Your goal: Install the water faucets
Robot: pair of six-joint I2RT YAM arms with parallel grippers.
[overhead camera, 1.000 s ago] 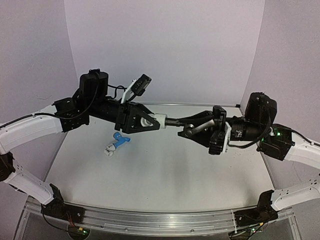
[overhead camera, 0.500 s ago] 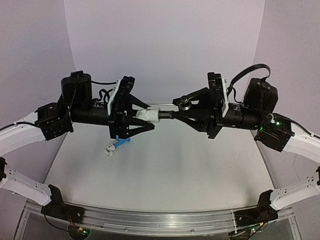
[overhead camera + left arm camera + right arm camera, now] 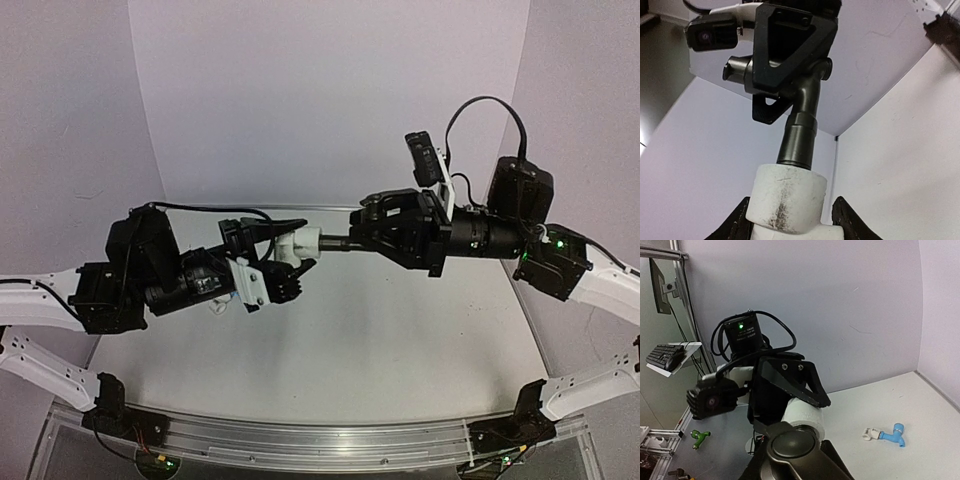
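My left gripper (image 3: 292,250) is shut on a small white pipe fitting (image 3: 303,240), held in the air above the table's middle. My right gripper (image 3: 365,232) is shut on the dark grey metal faucet (image 3: 335,242), whose stem sits end-on in the fitting's socket. In the left wrist view the faucet (image 3: 802,130) rises out of the fitting (image 3: 787,195) between my fingers (image 3: 740,222). In the right wrist view the faucet's round head (image 3: 790,445) hides most of the fitting (image 3: 805,417). The light blue faucet (image 3: 894,434) lies on the table with a white fitting (image 3: 870,434) on its end; in the top view my left arm hides it.
Purple walls close in the table (image 3: 330,350) at the back and both sides. A metal rail (image 3: 300,440) runs along the near edge. Beyond the table's left side, the right wrist view shows a green part (image 3: 699,436) and a keyboard (image 3: 665,356).
Both wrists have rolled about the shared axis of faucet and fitting. The left gripper has turned almost in place. The faucet's lever, seen on top before, still shows.
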